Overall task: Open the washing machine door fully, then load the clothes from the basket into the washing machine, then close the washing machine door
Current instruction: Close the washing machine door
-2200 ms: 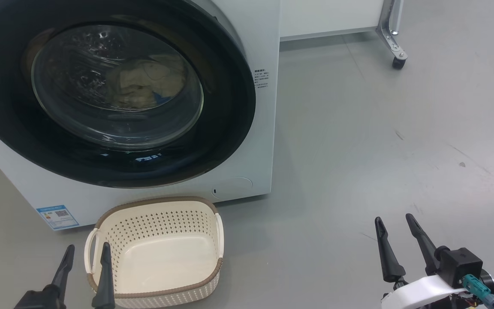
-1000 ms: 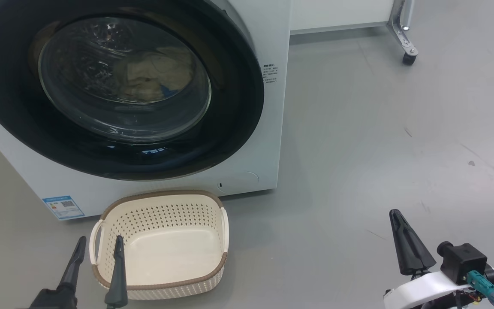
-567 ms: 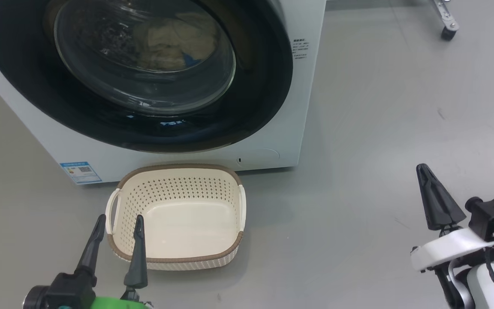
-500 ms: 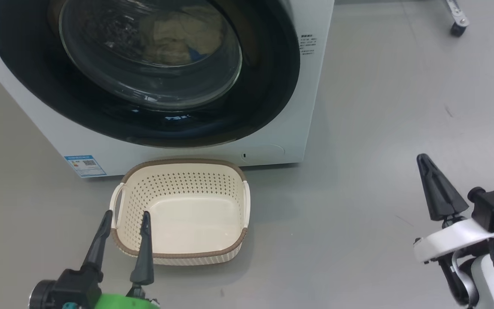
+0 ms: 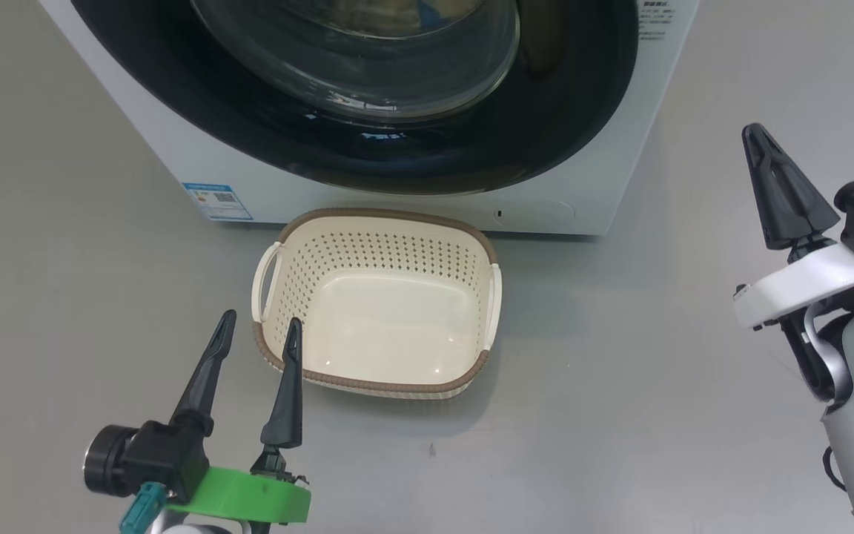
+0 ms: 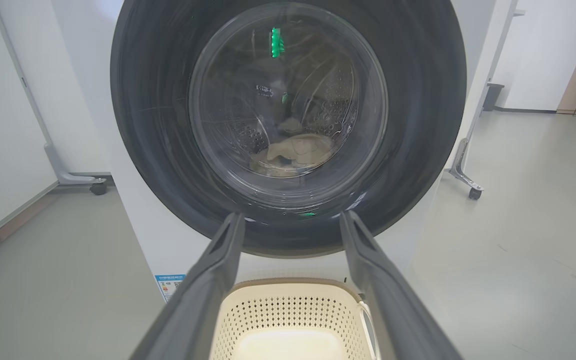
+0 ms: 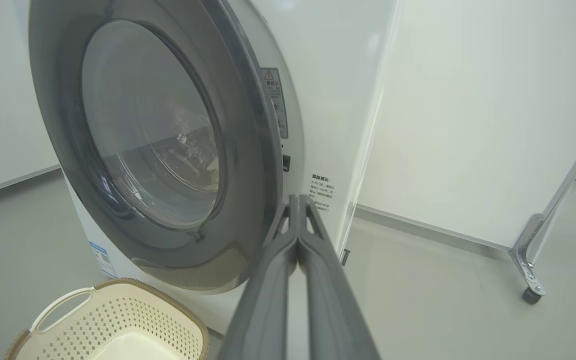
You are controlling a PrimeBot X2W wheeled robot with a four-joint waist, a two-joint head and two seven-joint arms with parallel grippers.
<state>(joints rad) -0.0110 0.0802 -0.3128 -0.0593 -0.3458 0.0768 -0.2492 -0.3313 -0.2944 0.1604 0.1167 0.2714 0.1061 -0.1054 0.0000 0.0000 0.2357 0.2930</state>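
Head view, near field: left end effector (image 5: 262, 317) at lower left, fingers spread wide apart with nothing between them. Its inner finger overlaps the near-left corner of the basket (image 5: 386, 214); contact cannot be told.

Right end effector (image 5: 755, 133) at the right edge, well apart from the basket. Its two fingers are pressed together to a single point and hold nothing. The right wrist view confirms the fingers meet along their length.

The basket sits on the grey floor (image 5: 620, 371), just in front of the washing machine (image 5: 583, 200) and below the door's lower rim. Brown rim and white side handles are visible; its bare cream bottom shows.

Blue label sticker (image 5: 217, 202) is on the machine's lower front, beside the basket's far-left corner.

The washing machine door (image 5: 471, 148) stands slightly ajar, not flush against the machine front.

The clothes (image 6: 295, 152) show through the glass in the left wrist view: a pale cream heap at the bottom of the perforated drum.

Far right, in the right wrist view: a castor (image 7: 532, 295) under a metal frame leg.
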